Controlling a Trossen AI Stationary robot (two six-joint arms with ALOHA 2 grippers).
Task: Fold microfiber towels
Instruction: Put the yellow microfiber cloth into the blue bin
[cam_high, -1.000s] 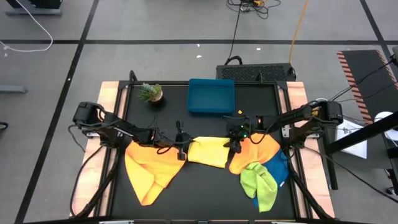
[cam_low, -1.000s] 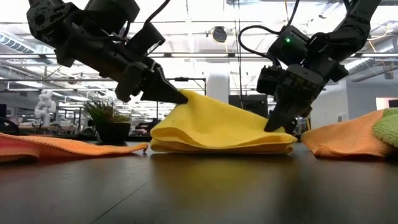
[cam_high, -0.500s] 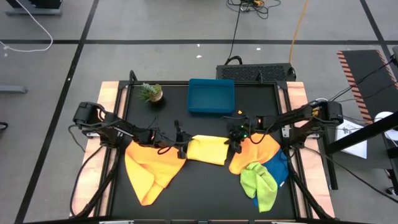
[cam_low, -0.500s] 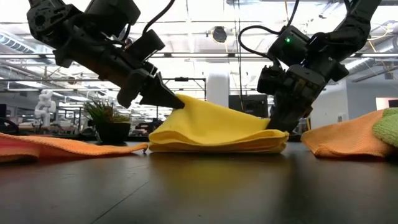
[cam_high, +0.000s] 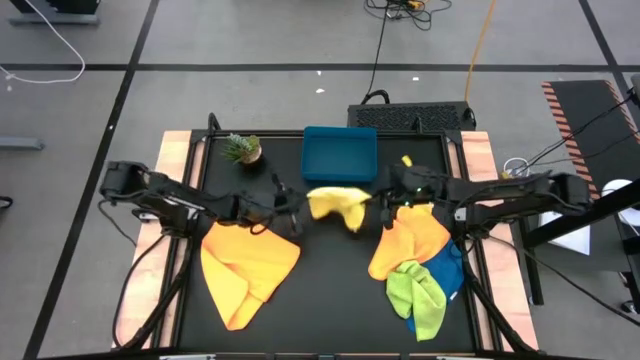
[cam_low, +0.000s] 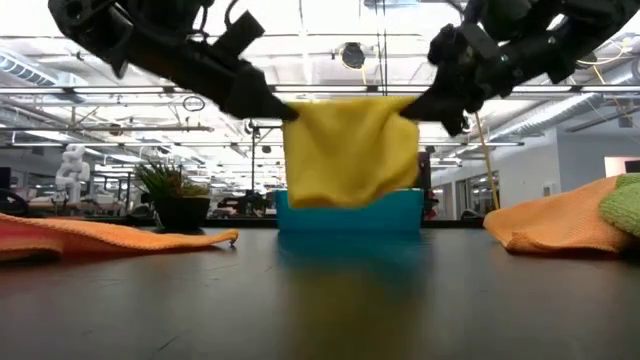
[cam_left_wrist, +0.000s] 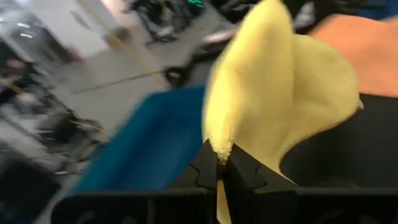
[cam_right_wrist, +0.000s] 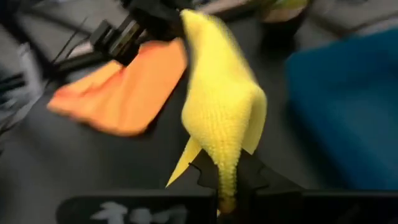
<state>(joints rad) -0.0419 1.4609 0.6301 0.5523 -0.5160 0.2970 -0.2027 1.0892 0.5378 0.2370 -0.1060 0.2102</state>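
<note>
1. Left gripper (cam_high: 290, 203) pinches one top corner of the yellow towel (cam_high: 338, 203).
2. The towel hangs between both grippers, clear of the desk (cam_high: 330, 300), likely carried folded toward the tray (cam_high: 340, 155) just behind.
3. Right gripper (cam_high: 385, 195) pinches the opposite corner.

tray (cam_high: 340, 155): you've got a blue rectangular one at the table's far edge, centre.
plant (cam_high: 241, 149): small potted one, left of your tray, near the far-left corner.
table (cam_high: 330, 290): black top, wooden side rails.
</note>
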